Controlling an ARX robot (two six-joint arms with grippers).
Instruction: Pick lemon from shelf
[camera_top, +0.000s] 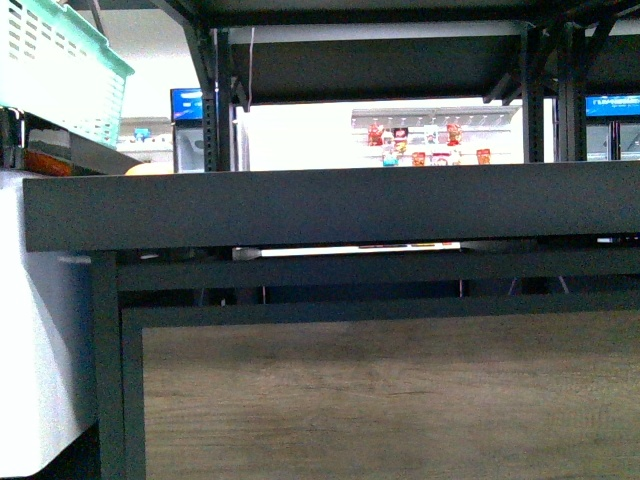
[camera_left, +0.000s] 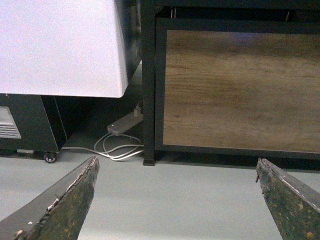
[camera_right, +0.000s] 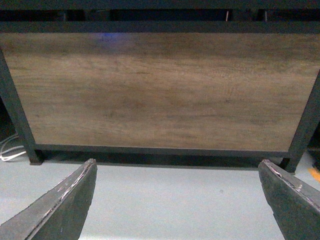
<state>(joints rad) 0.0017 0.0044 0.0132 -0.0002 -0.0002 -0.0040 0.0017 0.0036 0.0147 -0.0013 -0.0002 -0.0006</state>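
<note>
Front view: shelf tier lip edge-on at camera height; no lemon showing; pick not begun.
Tier's dark front lip hides whatever lies on it. A pale orange-yellow bump peeks over the lip near its left end; cannot tell what fruit it is. Wood panel fills the frame below the lip. Mint-green basket and white cabinet sit off the shelf's left edge. Both arms are low. In its wrist view the left gripper is spread wide with nothing between the jaws, facing the shelf's left foot, with a power strip on the floor beside it. The right gripper is likewise wide and empty, facing the panel's lower edge. Judged: everything is left to do, namely raise an arm above the lip, locate the lemon, grasp, lift out.
</note>
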